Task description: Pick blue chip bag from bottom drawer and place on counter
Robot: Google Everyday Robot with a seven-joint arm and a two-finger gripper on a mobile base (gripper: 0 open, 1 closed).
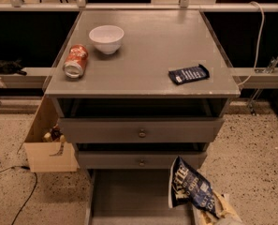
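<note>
The blue chip bag point(191, 190) is held up over the right rim of the bottom drawer point(129, 196), lower right of the frame, with the gripper point(216, 211) touching its lower end. A hold is made. It should be lifted outward past the drawer fronts point(141, 131). Bare room is left at the middle of the counter point(148, 55) surface.

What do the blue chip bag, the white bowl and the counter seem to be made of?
The blue chip bag: crinkled foil or plastic film, shiny creases. The bowl: probably glazed ceramic, smooth white; plastic is possible. The counter: matte grey painted board or laminate, no glare. The gripper is at the bottom right, beside the bag's lower end.
</note>
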